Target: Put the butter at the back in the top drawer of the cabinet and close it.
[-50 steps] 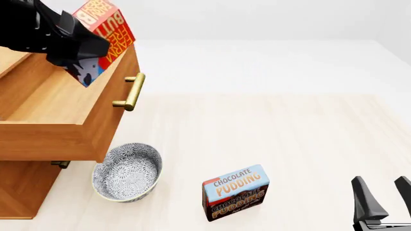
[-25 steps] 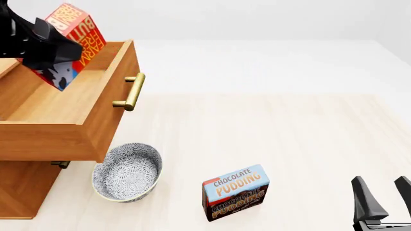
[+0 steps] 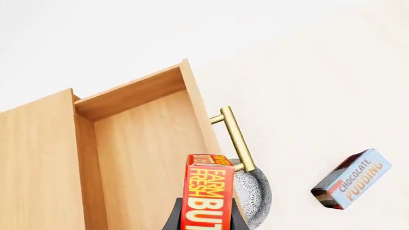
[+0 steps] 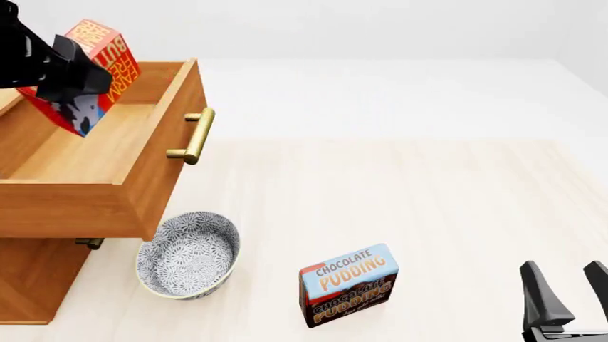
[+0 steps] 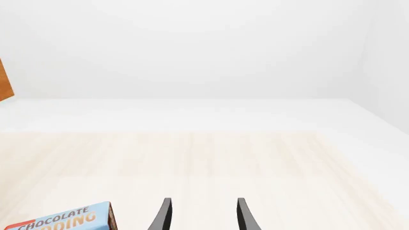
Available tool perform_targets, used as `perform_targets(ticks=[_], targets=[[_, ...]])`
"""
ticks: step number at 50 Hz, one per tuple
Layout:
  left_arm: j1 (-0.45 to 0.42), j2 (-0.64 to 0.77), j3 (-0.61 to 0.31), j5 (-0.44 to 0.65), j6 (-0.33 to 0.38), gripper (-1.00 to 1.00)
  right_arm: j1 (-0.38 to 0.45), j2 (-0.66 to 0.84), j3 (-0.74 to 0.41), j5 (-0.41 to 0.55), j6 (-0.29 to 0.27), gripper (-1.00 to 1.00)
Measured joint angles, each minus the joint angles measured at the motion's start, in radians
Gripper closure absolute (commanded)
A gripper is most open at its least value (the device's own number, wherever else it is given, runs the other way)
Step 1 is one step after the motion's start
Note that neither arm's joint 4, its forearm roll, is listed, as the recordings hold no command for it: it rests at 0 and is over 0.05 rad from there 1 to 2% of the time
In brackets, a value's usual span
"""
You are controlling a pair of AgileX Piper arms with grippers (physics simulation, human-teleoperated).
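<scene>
The red butter [image 4: 95, 64] box hangs tilted above the open top drawer [image 4: 105, 153] of the wooden cabinet [image 4: 28, 278], and my left gripper [image 4: 67, 71] is shut on it. In the left wrist view the butter [image 3: 208, 194] sits between the fingers, over the drawer's [image 3: 147, 158] bare wooden floor. The drawer is pulled far out, its brass handle [image 4: 195, 135] facing right. My right gripper [image 4: 568, 292] stands open at the front right, holding nothing; its fingers [image 5: 163, 215] show in the right wrist view.
A patterned grey bowl [image 4: 187, 255] sits on the table under the drawer's front corner. A blue-and-brown Chocolate Pudding box [image 4: 348, 283] stands near the front middle, left of my right gripper. A lower drawer's handle [image 4: 90, 243] peeks out beneath.
My left gripper has carried the butter leftward, from over the drawer's front edge to above its inside. The right arm has stayed still.
</scene>
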Motion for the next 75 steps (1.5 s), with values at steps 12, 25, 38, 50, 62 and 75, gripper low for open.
perform_targets(ticks=[12,25,38,50,62,75], targets=[[0.042,0.013,0.020,-0.003,0.001,1.00,0.000,0.000,0.000,0.000,0.000,-1.00],[0.066,0.032,0.060,-0.026,-0.013,1.00,0.000,0.000,0.000,0.000,0.000,-1.00],[0.083,0.046,0.103,-0.054,-0.022,1.00,0.000,0.000,0.000,0.000,0.000,-1.00],[0.107,0.046,0.135,-0.068,-0.025,1.00,0.000,0.000,0.000,0.000,0.000,-1.00],[0.130,0.048,0.154,-0.080,-0.019,1.00,0.000,0.000,0.000,0.000,0.000,-1.00],[0.147,0.056,0.163,-0.090,-0.015,1.00,0.000,0.000,0.000,0.000,0.000,-1.00]])
